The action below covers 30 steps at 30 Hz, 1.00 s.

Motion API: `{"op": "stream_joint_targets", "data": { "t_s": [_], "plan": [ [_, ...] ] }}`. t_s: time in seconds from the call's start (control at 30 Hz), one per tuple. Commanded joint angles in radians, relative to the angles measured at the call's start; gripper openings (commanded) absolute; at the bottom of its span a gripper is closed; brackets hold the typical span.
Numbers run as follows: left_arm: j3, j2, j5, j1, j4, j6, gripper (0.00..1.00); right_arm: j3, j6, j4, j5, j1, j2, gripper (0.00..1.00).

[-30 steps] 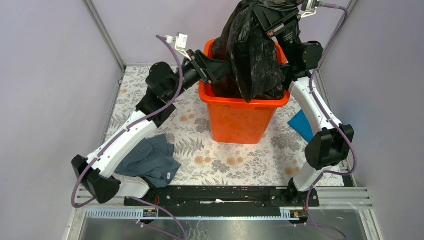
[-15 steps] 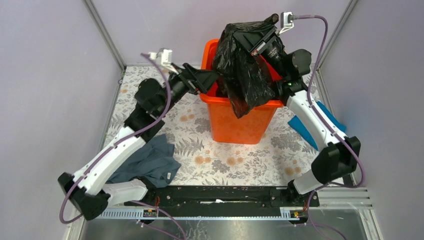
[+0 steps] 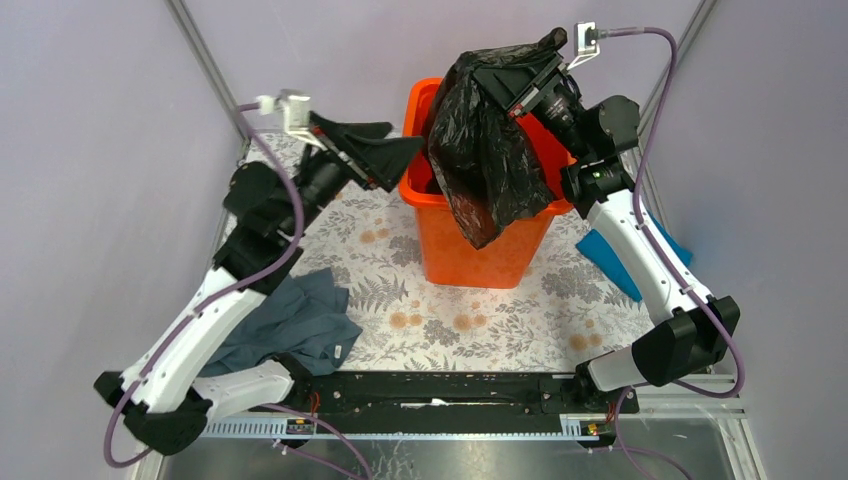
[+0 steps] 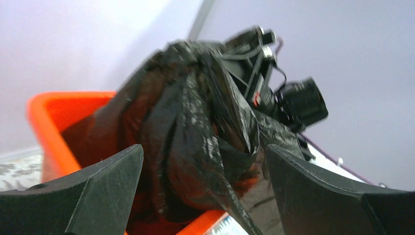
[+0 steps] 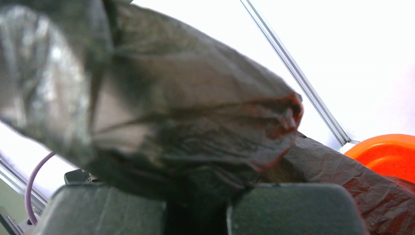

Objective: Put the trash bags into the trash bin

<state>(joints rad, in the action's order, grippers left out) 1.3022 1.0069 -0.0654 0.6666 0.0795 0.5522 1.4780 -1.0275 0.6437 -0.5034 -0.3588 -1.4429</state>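
The orange trash bin (image 3: pixel 470 250) stands upright at the back middle of the table. A glossy black trash bag (image 3: pixel 485 150) hangs over its mouth and drapes down past the front right rim. My right gripper (image 3: pixel 478 72) is above the bin, shut on the bag's top; the film bunches over its fingers (image 5: pixel 288 210) in the right wrist view. My left gripper (image 3: pixel 395 143) is open, just left of the bin's rim, holding nothing. In the left wrist view the trash bag (image 4: pixel 195 132) and the bin's rim (image 4: pixel 44 122) lie beyond its spread fingers (image 4: pixel 98 191).
A grey-blue cloth (image 3: pixel 300 320) lies crumpled at the front left by my left arm. A bright blue cloth (image 3: pixel 605 250) lies right of the bin, under my right arm. Purple walls and metal posts close in the floral table (image 3: pixel 450 320).
My left gripper has opened and drawn back left out of the bin. My right gripper came down and left with the bag, which now drapes over the front rim.
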Motion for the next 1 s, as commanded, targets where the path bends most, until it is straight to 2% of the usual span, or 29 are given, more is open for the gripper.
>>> {"op": "stream_joint_targets", "data": {
  "t_s": [0.0,0.13,0.23,0.33,0.4,0.47,0.53,0.6,0.63,0.73,0.87,0.97],
  "plan": [
    [0.066,0.078,-0.240,0.002,0.011,-0.014,0.99,0.050,0.021,0.013,-0.033,0.000,0.006,0.00],
    [0.004,0.087,-0.184,0.001,0.049,0.046,0.97,0.056,0.010,0.032,-0.035,0.001,0.003,0.00],
    [0.001,0.119,-0.208,0.002,0.072,0.076,0.86,0.040,-0.006,0.062,-0.037,0.000,0.005,0.00],
    [0.029,0.161,-0.200,0.002,0.071,0.082,0.68,0.035,-0.006,0.059,-0.046,0.001,0.013,0.00],
    [0.057,0.184,-0.206,0.002,0.071,0.067,0.53,0.030,0.012,0.051,-0.050,0.001,0.028,0.00],
    [0.070,0.192,-0.223,0.001,0.092,0.051,0.36,0.030,0.068,0.007,-0.043,0.000,0.050,0.08],
    [0.061,0.194,-0.241,0.002,0.141,0.051,0.27,0.030,0.132,-0.072,-0.018,0.000,0.075,0.10],
    [0.052,0.192,-0.242,0.002,0.177,0.048,0.12,0.028,0.197,-0.130,0.003,0.000,0.100,0.14],
    [0.049,0.189,-0.225,0.002,0.178,0.047,0.01,0.027,0.229,-0.165,0.015,0.000,0.112,0.22],
    [0.035,0.174,-0.165,0.002,0.176,0.037,0.00,0.043,0.342,-0.338,0.098,0.000,0.164,0.45],
    [-0.036,0.121,-0.121,0.002,0.257,0.017,0.00,0.124,0.437,-0.740,0.379,0.000,0.225,0.70],
    [-0.087,0.080,-0.109,0.002,0.323,0.011,0.00,0.130,0.499,-0.866,0.407,0.000,0.267,0.92]
  ]
}}
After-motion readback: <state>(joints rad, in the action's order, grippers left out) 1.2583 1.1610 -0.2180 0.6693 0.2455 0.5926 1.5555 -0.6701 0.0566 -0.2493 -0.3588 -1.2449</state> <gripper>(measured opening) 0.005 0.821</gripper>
